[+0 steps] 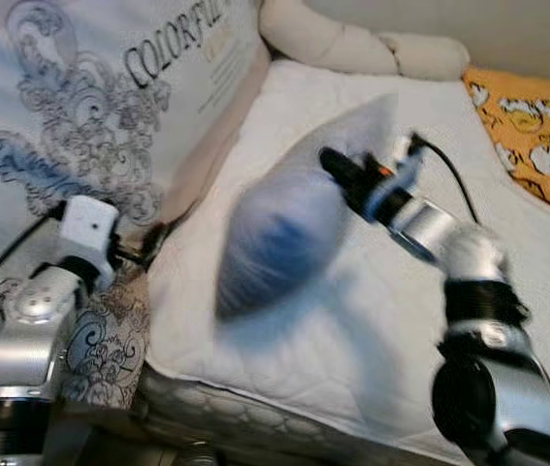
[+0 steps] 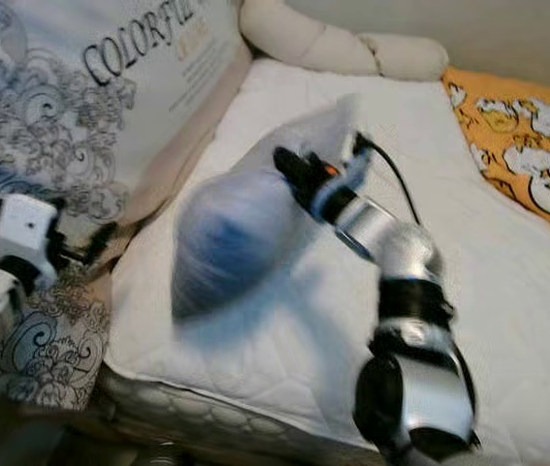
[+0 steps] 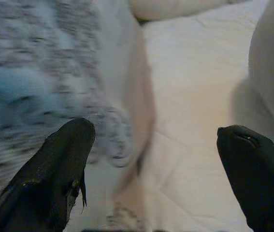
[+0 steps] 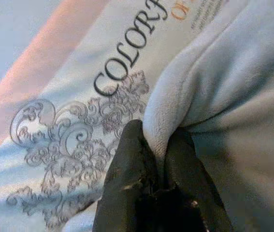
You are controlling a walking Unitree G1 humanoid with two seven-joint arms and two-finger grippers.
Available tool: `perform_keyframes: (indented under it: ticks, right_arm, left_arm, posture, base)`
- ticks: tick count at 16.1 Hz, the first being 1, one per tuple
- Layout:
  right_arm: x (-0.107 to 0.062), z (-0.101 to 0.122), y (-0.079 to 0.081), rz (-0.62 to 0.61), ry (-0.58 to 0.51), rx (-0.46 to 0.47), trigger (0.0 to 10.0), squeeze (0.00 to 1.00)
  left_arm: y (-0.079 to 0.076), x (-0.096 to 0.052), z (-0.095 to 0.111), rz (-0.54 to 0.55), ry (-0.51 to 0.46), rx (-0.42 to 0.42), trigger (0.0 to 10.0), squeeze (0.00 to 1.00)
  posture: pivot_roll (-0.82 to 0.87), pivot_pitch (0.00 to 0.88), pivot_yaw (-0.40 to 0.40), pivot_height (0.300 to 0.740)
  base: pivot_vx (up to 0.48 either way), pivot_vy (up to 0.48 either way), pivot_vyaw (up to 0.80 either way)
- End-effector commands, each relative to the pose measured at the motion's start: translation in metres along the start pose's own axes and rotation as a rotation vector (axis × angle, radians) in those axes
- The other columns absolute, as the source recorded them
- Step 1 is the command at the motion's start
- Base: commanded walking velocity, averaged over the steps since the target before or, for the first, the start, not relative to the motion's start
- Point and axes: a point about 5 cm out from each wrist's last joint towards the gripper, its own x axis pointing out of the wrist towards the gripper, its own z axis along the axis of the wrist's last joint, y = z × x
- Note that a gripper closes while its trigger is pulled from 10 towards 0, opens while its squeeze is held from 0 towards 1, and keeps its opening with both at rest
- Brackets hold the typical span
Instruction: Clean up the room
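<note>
Inspector: On the white quilted mattress (image 1: 352, 320), your pale-blue fleece bundle (image 1: 279, 243) hangs above its left-middle part, pinched by the right gripper (image 4: 158, 147).

Operator: The left gripper (image 3: 153, 154)?

Inspector: Spread, idle beside the printed bedding bag (image 1: 110, 97). You're mid-carry; next needs a drop spot.

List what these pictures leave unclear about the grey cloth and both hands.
- Grey cloth: motion-blurred in the eye views, so its shape and kind are unreadable.
- Right hand: pinches a cloth fold; the fingertips are buried in it.
- Left hand: open; the patterned bedding beyond is blurred.
</note>
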Motion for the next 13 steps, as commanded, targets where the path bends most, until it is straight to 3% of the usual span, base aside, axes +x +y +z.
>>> perform_keyframes:
  ticks: [1,3,4,5,6,7,8,9,10,11,12,13]
  right_arm:
    - [-0.027,0.004,-0.015,0.0,-0.017,0.014,0.0,0.0]
    - [-0.065,-0.024,-0.063,-0.144,0.092,-0.009,0.0,0.0]
    - [-0.078,-0.034,-0.078,-0.214,0.121,-0.005,0.0,0.0]
    - [-0.097,-0.046,-0.109,-0.404,0.133,-0.03,0.0,0.0]
    - [-0.107,-0.049,-0.122,-0.507,0.12,-0.039,0.0,0.0]
    - [-0.122,-0.054,-0.139,-0.668,0.105,-0.057,0.0,0.0]
    - [-0.127,-0.054,-0.145,-0.748,0.131,-0.122,0.0,0.0]
    - [-0.125,-0.052,-0.145,-0.768,0.164,-0.181,9.3,0.0]
    - [-0.12,-0.047,-0.143,-0.78,0.15,-0.22,10.0,0.0]
    - [-0.117,-0.042,-0.143,-0.788,0.13,-0.247,10.0,0.0]
    - [-0.112,-0.034,-0.14,-0.787,0.089,-0.265,10.0,0.87]
    - [-0.111,-0.031,-0.139,-0.775,0.066,-0.263,10.0,1.0]
  left_arm:
    - [0.0,0.002,0.003,0.015,-0.028,-0.034,10.0,0.84]
    - [-0.01,0.004,0.001,-0.015,-0.023,-0.038,10.0,0.83]
    - [-0.014,0.005,0.0,-0.028,-0.021,-0.042,10.0,0.84]
    - [-0.024,0.007,-0.002,-0.063,-0.018,-0.05,10.0,0.83]
    - [-0.031,0.009,-0.003,-0.089,-0.017,-0.053,10.0,0.84]
    - [-0.048,0.013,-0.003,-0.162,-0.019,-0.067,10.0,0.83]
    - [-0.06,0.018,-0.005,-0.207,-0.016,-0.099,10.0,0.84]
    - [-0.066,0.023,-0.008,-0.227,0.003,-0.135,10.0,0.84]
    - [-0.075,0.034,-0.014,-0.243,0.024,-0.161,10.0,0.85]
    - [-0.081,0.042,-0.016,-0.258,0.034,-0.175,10.0,0.91]
    - [-0.09,0.059,-0.015,-0.263,0.033,-0.203,10.0,0.92]
    - [-0.095,0.069,-0.013,-0.247,0.038,-0.24,10.0,0.92]
  posture:
    - [0.06,0.0,-0.065,0.74]
    - [0.05,0.0,-0.061,0.74]
    - [0.04,0.0,-0.057,0.74]
    - [0.04,0.0,-0.052,0.74]
    - [0.04,0.0,-0.051,0.74]
    - [0.03,0.0,-0.044,0.74]
    - [0.02,0.0,-0.038,0.74]
    - [0.02,0.0,-0.036,0.74]
    - [0.01,0.0,-0.039,0.74]
    - [0.01,0.0,-0.041,0.74]
    - [-0.01,0.0,-0.042,0.74]
    - [-0.01,0.0,-0.042,0.74]
  base:
    - [0.0,0.0,0.0]
    - [0.0,0.0,0.0]
    - [0.0,0.0,0.0]
    - [0.0,0.0,0.0]
    - [0.0,0.0,0.0]
    - [0.0,0.0,0.0]
    - [0.0,0.0,0.0]
    - [0.0,0.0,0.0]
    - [0.0,0.0,0.0]
    - [0.0,0.0,0.0]
    - [0.0,0.0,0.0]
    - [0.0,0.0,0.0]
